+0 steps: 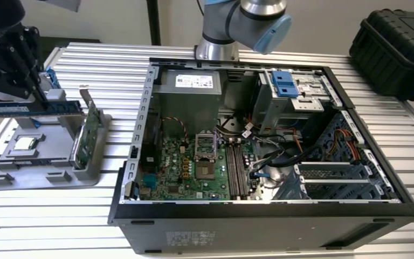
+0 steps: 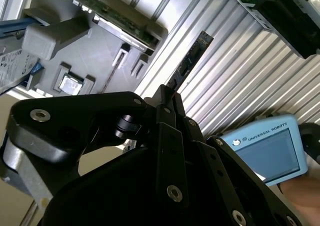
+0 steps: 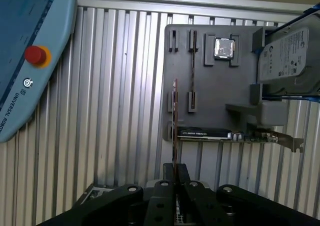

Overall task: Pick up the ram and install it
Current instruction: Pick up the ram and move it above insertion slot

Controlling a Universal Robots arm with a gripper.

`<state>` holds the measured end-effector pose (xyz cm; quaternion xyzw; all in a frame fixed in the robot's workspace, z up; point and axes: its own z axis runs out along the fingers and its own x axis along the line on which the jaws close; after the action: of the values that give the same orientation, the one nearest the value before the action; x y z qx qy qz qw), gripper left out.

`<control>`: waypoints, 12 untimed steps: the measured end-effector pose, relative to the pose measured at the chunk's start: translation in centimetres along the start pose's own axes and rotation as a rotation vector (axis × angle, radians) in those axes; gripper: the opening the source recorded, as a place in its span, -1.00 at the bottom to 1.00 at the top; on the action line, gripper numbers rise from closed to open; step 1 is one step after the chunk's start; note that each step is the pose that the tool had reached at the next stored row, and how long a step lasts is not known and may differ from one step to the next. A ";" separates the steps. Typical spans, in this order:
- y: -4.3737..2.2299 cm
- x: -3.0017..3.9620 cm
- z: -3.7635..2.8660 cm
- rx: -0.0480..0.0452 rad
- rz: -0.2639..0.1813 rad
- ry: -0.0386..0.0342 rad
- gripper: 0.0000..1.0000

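My gripper [image 1: 40, 101] is shut on the ram [image 1: 27, 108], a long dark blue-black stick held level above the grey parts holder [image 1: 41, 162] at the exterior view's left. In both wrist views the ram [image 2: 190, 58] [image 3: 175, 126] sticks out edge-on from between the closed black fingers [image 2: 167, 98] [image 3: 181, 173]. The holder's empty narrow slots [image 3: 193, 66] lie below it. The open computer case [image 1: 264, 135] lies to the exterior view's right, with the motherboard [image 1: 192, 167] and its long memory slots [image 1: 237, 170] exposed.
The holder also carries a processor chip [image 1: 25, 143], an upright green card [image 1: 88, 135] and a hard drive in a blue frame [image 3: 287, 53]. A blue teach pendant [image 3: 30, 61] lies on the ribbed table [image 1: 114, 70]. A black case [image 1: 398, 48] sits at the far right.
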<state>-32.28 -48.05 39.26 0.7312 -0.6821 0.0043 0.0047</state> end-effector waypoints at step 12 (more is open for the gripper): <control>-0.77 0.02 0.00 0.0001 0.000 -0.0001 -1.00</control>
<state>-31.50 -48.02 39.26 0.7312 -0.6821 0.0043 0.0047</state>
